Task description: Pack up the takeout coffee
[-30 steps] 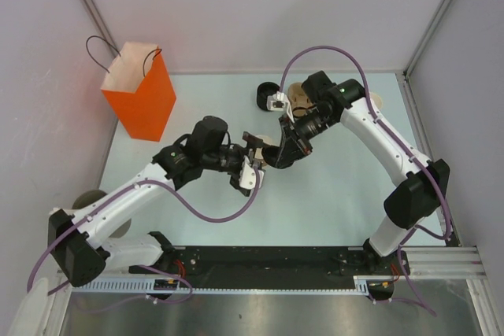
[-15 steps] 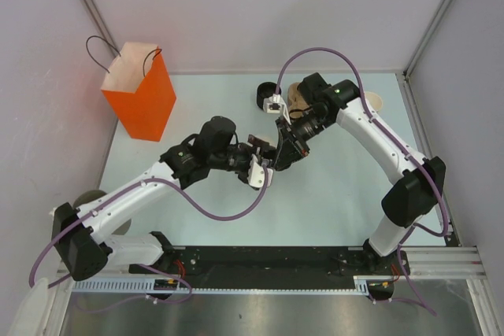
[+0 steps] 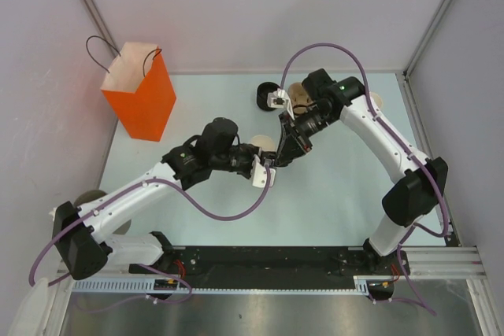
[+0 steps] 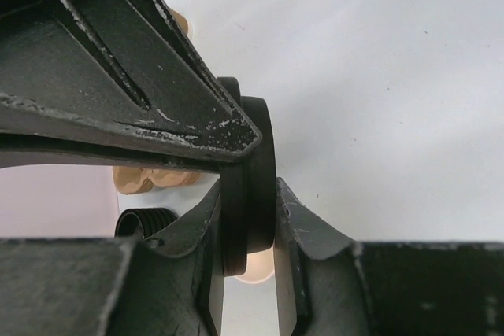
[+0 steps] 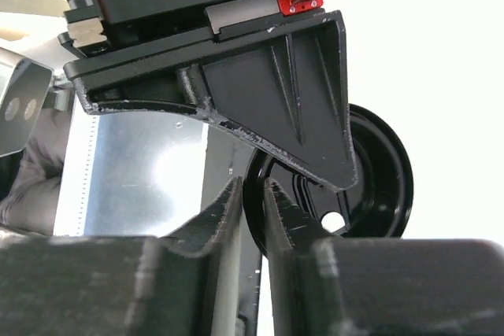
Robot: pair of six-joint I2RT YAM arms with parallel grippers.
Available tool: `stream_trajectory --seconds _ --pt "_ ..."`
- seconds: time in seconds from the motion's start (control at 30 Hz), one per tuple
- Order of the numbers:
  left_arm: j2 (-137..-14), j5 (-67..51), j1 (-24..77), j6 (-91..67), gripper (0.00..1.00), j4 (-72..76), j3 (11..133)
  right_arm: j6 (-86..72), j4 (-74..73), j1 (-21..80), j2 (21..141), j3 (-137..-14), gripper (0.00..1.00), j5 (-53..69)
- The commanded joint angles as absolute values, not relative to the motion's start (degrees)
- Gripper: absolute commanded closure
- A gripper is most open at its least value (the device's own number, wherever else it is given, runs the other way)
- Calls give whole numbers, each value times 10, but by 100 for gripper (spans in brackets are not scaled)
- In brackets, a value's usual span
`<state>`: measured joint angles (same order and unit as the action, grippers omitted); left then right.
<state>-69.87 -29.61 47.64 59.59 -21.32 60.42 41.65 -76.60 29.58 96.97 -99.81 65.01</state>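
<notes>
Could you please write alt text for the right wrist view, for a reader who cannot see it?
The right gripper pinches the rim of a round black lid, held on edge close to the camera. A ribbed black finger of the left arm overlaps the lid from above.

walls [image 3: 236,13]: pale lilac panels | table [image 3: 331,202]: pale green top | light: soft, even

bright, even light, faint shadows; wrist backgrounds wash out white; left claw [image 4: 260,171] close-up blurred.
</notes>
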Motion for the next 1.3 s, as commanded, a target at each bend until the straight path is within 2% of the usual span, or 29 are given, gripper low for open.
stream_trajectory --seconds 0.0,0.07,0.17,0.3,0.47,0.7,1.03,1.27 --pt "-695 -285 478 570 82 -175 595 413 -788 274 956 -1034 72 650" --pt "-694 -284 478 561 83 -179 594 402 -775 260 945 -1037 59 620" --pt "-698 -278 477 543 83 -199 599 382 -733 241 912 -1027 46 537" --pt "-724 -279 469 527 82 -271 635 411 -655 238 829 -965 34 386" --pt "-789 -341 430 515 85 -449 736 495 -572 292 697 -811 21 245" --pt "-880 -396 381 474 86 -569 839 550 -497 421 585 -687 17 65" --pt "-1001 -442 373 476 85 -752 993 574 -439 508 596 -645 18 0" --pt "-1071 -462 359 426 84 -782 1038 580 -420 581 628 -645 23 -36"
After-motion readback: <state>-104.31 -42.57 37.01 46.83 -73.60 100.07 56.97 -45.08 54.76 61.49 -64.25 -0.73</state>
